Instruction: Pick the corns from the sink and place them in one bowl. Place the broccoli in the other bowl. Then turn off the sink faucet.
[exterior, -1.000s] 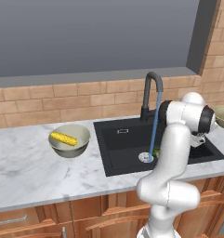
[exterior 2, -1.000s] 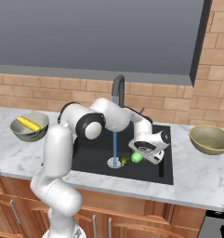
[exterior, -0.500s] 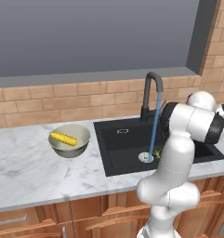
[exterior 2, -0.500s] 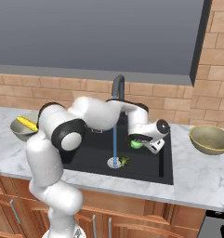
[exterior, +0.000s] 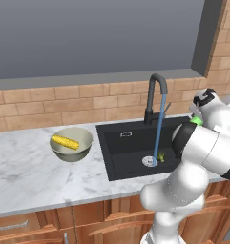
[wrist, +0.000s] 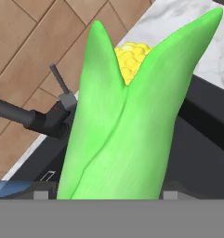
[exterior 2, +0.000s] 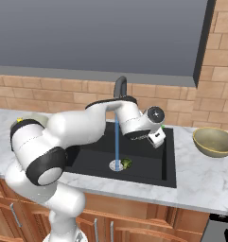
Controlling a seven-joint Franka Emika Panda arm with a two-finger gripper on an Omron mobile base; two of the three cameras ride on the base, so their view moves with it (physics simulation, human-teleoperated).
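I grip the green-husked corn (wrist: 127, 121) in my gripper (exterior 2: 157, 137), lifted above the sink (exterior 2: 153, 165). Broccoli (exterior 2: 127, 163) lies beside the drain (exterior 2: 115, 165).

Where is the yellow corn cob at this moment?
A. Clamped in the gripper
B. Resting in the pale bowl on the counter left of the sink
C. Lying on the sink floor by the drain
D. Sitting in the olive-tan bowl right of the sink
B. In the left base view the yellow cob lies inside the pale bowl on the counter left of the sink.
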